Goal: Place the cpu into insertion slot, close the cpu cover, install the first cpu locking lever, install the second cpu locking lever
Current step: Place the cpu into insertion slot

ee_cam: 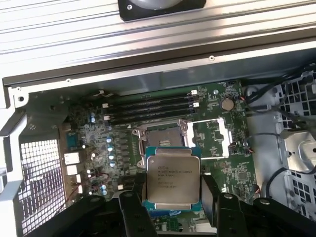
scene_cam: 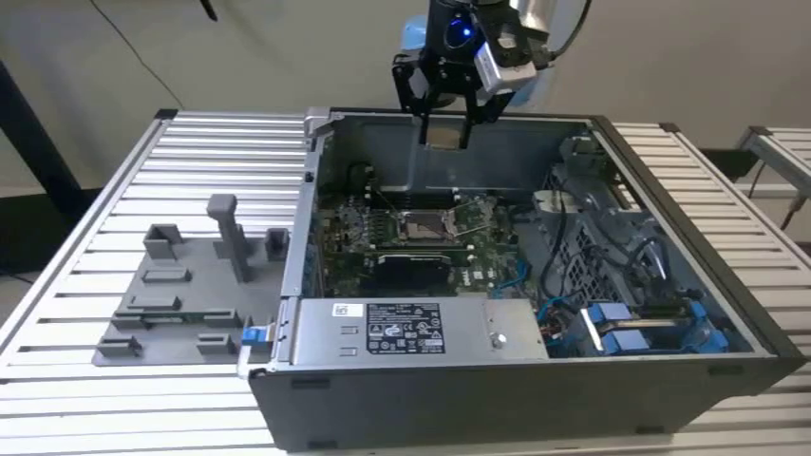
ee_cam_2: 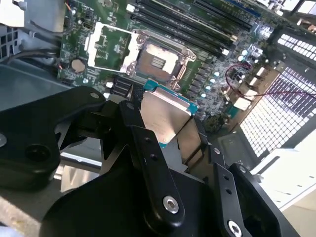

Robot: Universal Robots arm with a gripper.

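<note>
Step in hand: the first one, as I judge it; the cpu is carried and not yet seated.
Gripper: the black gripper point(ee_cam: 173, 205) hangs over the open grey computer case point(scene_cam: 709, 313), its jaws closed on the chip's two opposite edges.
Cpu: the small flat square chip with a silver-grey metal top and tan-green edges point(ee_cam: 173, 180) is held in the air above the green motherboard point(ee_cam: 232, 173), well apart from it and short of the socket.
Facing: metal top toward the first wrist camera. Being square, it has no long axis.
Insertion slot: the small square socket with dark centre and silver rim point(ee_cam: 165, 136) lies bare beyond the chip.
Cpu cover: the thin silver frame plate point(ee_cam: 212, 138) is swung open beside the socket.
What the next move calls for: in my judgement, squaring the chip's edges to the socket rim and a level descent.
</note>
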